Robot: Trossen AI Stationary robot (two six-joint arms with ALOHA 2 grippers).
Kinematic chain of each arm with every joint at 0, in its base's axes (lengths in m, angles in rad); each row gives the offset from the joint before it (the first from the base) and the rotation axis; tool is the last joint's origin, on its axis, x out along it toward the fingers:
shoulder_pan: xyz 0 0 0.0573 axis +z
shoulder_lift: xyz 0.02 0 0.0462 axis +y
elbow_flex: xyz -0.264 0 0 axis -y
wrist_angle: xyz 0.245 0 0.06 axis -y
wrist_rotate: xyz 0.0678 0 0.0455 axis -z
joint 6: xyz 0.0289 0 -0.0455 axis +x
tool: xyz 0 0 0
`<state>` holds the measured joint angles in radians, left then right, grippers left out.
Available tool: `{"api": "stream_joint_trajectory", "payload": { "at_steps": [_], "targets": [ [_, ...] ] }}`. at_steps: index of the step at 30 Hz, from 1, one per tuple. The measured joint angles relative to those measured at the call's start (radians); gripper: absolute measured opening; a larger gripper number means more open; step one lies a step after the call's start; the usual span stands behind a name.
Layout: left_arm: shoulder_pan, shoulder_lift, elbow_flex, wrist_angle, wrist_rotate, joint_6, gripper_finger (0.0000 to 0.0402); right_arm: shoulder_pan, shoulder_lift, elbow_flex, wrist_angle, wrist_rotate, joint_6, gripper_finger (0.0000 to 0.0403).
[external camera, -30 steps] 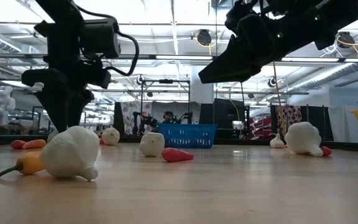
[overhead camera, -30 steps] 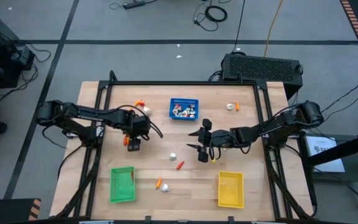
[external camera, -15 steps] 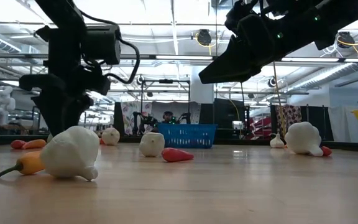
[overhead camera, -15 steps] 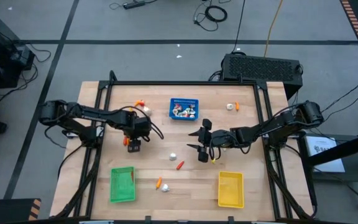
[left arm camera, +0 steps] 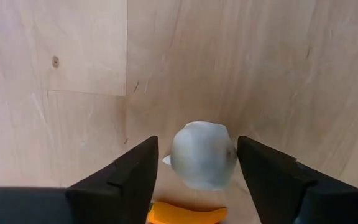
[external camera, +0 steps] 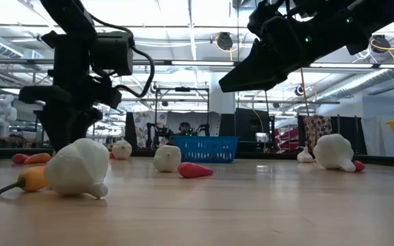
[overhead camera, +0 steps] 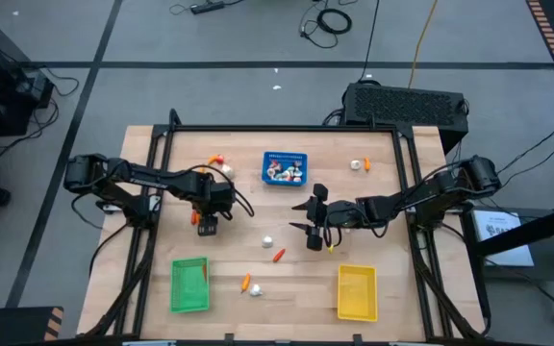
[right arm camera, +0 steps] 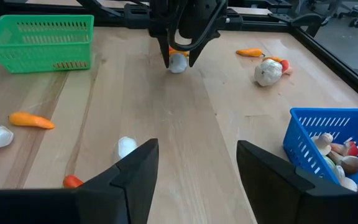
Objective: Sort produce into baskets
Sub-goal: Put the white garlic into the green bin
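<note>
Overhead looks straight down, low camera skims the tabletop, wrist cameras look closely forward; all share the table.

A large white garlic-like toy bulb lies nearest on the pale wooden table; a blue perforated plastic basket stands far behind.

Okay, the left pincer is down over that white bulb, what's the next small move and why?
Probably close the left pincer on the white garlic bulb: the bulb sits between its two open fingers, not yet gripped. An orange piece lies close beside it, so closing gently seems wise.
</note>
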<state>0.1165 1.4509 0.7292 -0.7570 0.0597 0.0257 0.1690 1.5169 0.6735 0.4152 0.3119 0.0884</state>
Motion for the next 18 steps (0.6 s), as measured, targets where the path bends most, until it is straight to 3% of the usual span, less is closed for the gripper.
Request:
{"api": "stream_joint_trajectory", "payload": {
  "at_steps": [8, 14, 18],
  "targets": [
    [0.000, -0.001, 0.002, 0.000, 0.000, 0.000, 0.0141, 0.000, 0.000, 0.000, 0.000, 0.000, 0.000, 0.0208],
    [0.000, -0.038, 0.025, -0.024, 0.002, 0.008, 0.0130, 0.000, 0.000, 0.000, -0.001, 0.000, 0.001, 0.0208],
    [0.000, -0.093, 0.060, -0.098, 0.085, -0.029, 0.0129, 0.000, 0.000, 0.000, 0.000, 0.000, 0.003, 0.0208]
  ]
}}
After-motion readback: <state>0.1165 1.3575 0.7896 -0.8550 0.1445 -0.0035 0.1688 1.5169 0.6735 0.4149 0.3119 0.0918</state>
